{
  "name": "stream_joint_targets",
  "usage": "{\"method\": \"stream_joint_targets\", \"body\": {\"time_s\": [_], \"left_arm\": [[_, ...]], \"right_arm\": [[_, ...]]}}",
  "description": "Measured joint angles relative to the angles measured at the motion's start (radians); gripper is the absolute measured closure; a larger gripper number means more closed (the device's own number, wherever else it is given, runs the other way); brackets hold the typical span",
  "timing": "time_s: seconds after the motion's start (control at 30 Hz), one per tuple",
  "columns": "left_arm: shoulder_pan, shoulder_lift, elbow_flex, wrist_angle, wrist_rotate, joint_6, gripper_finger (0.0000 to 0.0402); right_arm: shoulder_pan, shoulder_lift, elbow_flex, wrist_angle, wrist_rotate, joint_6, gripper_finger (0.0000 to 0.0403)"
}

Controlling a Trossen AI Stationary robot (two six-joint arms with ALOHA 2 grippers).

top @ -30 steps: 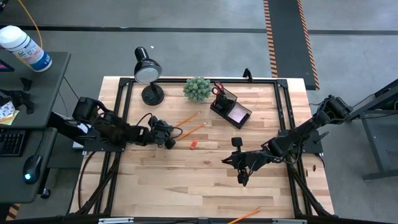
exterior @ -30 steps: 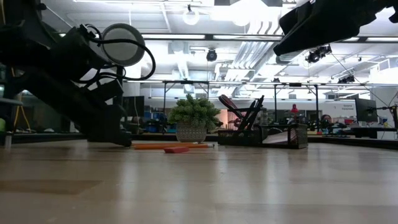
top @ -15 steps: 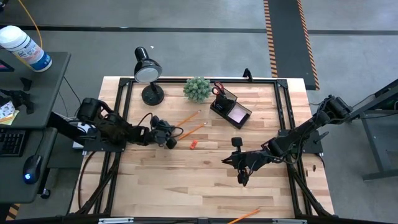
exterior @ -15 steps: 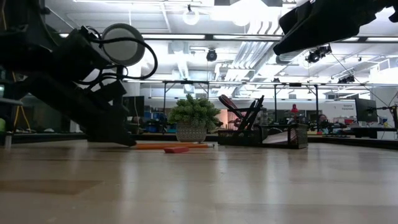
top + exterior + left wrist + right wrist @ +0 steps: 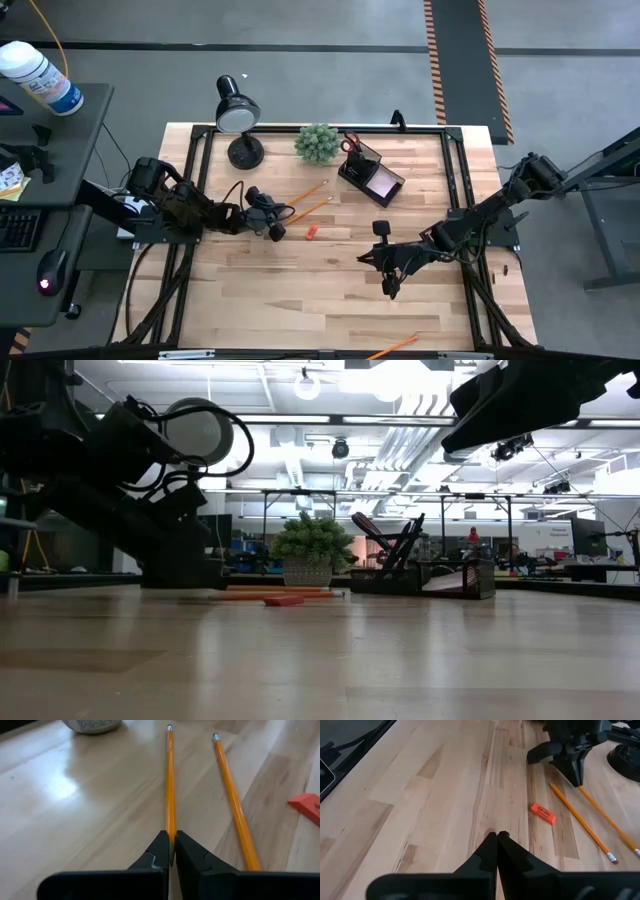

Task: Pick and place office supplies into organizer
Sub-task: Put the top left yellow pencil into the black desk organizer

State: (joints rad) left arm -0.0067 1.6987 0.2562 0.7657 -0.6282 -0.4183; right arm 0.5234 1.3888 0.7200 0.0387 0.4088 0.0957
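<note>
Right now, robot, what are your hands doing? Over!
Left gripper shut on one pencil lying on the table. Right gripper shut, empty, waiting mid-table. Organizer at the back; nothing in the way.

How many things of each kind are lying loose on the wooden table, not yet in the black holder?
Orange pencils: 3 (one pinched by the left gripper, one beside it, one at the table's near edge)
Orange eraser: 1
Total: 4

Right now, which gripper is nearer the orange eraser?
Left. The left gripper sits just beside the orange eraser, shut on a pencil toward the lamp side. The right gripper is farther off, toward the table's front edge, fingers shut on nothing.
</note>
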Motion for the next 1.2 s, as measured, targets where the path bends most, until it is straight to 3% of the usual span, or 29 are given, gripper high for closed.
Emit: {"method": "stream_joint_targets", "body": {"time_s": [0.7, 0.97, 1.2], "left_arm": [[-0.025, -0.287, 0.000, 0.069, -0.003, 0.262, 0.0401], [-0.061, -0.382, 0.001, 0.216, 0.068, 0.412, 0.0401], [-0.061, -0.407, 0.001, 0.303, 0.141, 0.477, 0.0401]], "right_arm": [[0.000, 0.000, 0.000, -0.001, 0.010, -0.009, 0.0402], [0.000, 0.000, 0.000, -0.001, 0.017, -0.138, 0.0402], [-0.050, 0.000, 0.000, 0.011, 0.119, -0.073, 0.0395]]}}
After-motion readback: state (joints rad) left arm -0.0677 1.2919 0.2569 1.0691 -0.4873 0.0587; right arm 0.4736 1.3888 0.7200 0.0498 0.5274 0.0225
